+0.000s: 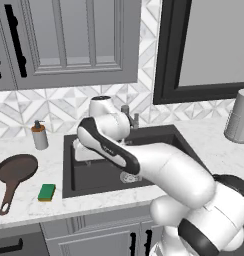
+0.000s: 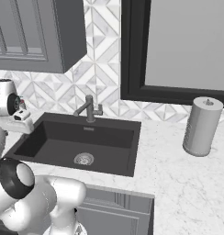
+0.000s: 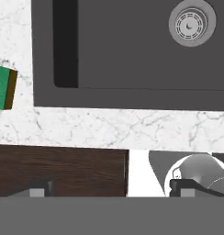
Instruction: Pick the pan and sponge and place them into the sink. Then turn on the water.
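Note:
The dark brown pan [image 1: 17, 169] lies on the counter left of the sink [image 1: 166, 141], its long handle pointing toward the front edge. The green sponge [image 1: 46, 192] rests between the pan and the sink, near the front edge. It also shows at the left edge of the hand view as the sponge [image 3: 3, 87]. My gripper [image 3: 111, 190] is open and empty, hanging over the sink's front left part and looking down on the basin [image 3: 132, 55] and drain [image 3: 192, 23]. No water runs from the faucet [image 1: 131, 118].
A soap dispenser [image 1: 39, 135] stands at the back, behind the pan. A grey paper towel roll [image 2: 202, 126] stands on the counter right of the sink. Wall cabinets and a dark-framed window hang above. A strip of marble counter [image 3: 109, 126] runs along the sink's front.

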Available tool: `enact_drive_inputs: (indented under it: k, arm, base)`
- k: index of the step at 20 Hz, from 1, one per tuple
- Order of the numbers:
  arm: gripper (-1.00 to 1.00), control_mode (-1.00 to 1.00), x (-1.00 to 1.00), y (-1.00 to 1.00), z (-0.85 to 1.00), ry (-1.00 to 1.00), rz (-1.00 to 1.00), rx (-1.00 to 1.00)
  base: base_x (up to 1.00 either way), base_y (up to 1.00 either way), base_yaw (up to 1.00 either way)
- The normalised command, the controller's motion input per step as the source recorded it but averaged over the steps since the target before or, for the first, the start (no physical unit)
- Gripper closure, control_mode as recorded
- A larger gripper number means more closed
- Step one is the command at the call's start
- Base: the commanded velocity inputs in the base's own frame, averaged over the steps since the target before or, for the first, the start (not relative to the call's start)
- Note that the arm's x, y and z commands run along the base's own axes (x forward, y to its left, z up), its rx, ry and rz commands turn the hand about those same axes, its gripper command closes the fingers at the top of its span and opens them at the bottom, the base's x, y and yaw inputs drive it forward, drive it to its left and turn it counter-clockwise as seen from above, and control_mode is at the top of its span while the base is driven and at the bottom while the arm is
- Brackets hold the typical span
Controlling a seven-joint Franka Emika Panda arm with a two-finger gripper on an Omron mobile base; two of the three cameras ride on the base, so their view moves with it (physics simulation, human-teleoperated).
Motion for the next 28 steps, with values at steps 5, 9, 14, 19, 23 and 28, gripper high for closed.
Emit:
enact_drive_inputs:
  k: [5, 9, 14, 19, 23, 28]
  arm:
    - [-1.00, -1.00, 0.02, 0.89, -0.30, 0.16, 0.00, 0.00]
    - [-1.00, -1.00, 0.00, 0.80, -0.33, 0.12, 0.00, 0.00]
    - [-1.00, -1.00, 0.00, 0.59, -0.37, 0.02, 0.02, 0.00]
    - [-1.00, -1.00, 0.02, 0.43, -0.11, -0.10, -0.04, 0.00]
    - [-1.00, -1.00, 0.13, 0.40, -0.08, -0.19, -0.03, 0.00]
    - [-1.00, -1.00, 0.24, 0.50, -0.20, -0.11, 0.00, 0.00]
  base:
    - [0.00, 0.00, 0.00]
    - [0.00, 0.00, 0.00]
    - [0.00, 0.00, 0.00]
    - [0.00, 0.00, 0.00]
    - [0.00, 0.00, 0.00]
    - [0.00, 0.00, 0.00]
